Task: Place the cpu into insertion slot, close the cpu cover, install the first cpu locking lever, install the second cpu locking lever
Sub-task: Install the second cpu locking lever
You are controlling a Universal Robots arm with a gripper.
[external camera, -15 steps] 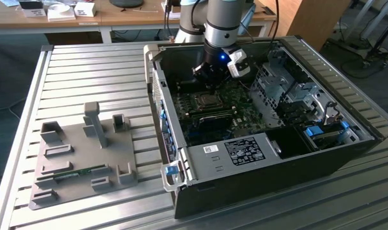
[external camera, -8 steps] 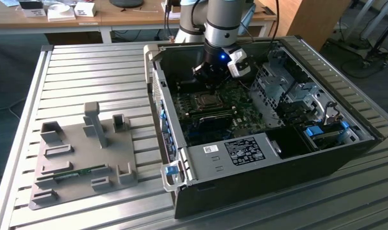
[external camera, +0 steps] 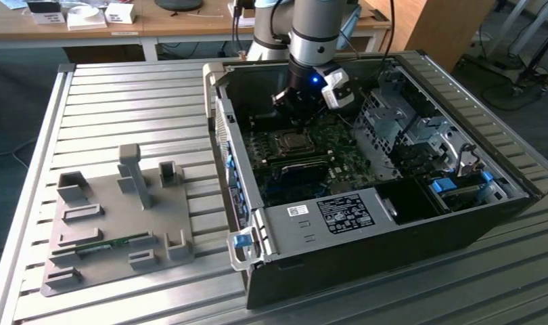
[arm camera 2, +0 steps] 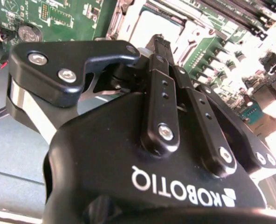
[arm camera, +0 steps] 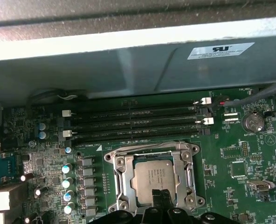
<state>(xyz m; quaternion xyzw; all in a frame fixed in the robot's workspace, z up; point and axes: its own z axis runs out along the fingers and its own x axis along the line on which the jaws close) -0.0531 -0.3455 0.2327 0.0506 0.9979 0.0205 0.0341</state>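
Here we are over the slatted metal worktop [external camera: 120,95], where the open computer case [external camera: 373,230] lies on its side so the motherboard [external camera: 306,159] faces up and the arm [external camera: 321,27] can reach straight down into it. On the exterior view's left sits a grey fixture plate [external camera: 111,223] with upright holders, well apart from the action. Down inside the case, the pincer [external camera: 297,118] hangs just above the socket area, near the back wall. Now the first wrist view gives us what the exterior view cannot: the cpu [arm camera: 154,177] is lying flat within the socket, silver top up, and the cpu cover [arm camera: 152,156] frames it with its square opening, looking folded down around the chip, though whether it is fully seated I cannot tell. A thin wire lever [arm camera: 145,148] runs along the far edge of the frame; whether it is latched is not clear. The pincer [arm camera: 162,200] tips come in right over the near edge of the chip, pressed together with no gap and nothing between them. In the second wrist view the pincer [arm camera 2: 159,46] shows from behind, its linkages drawn in, pointing at the pale, washed-out socket beyond.
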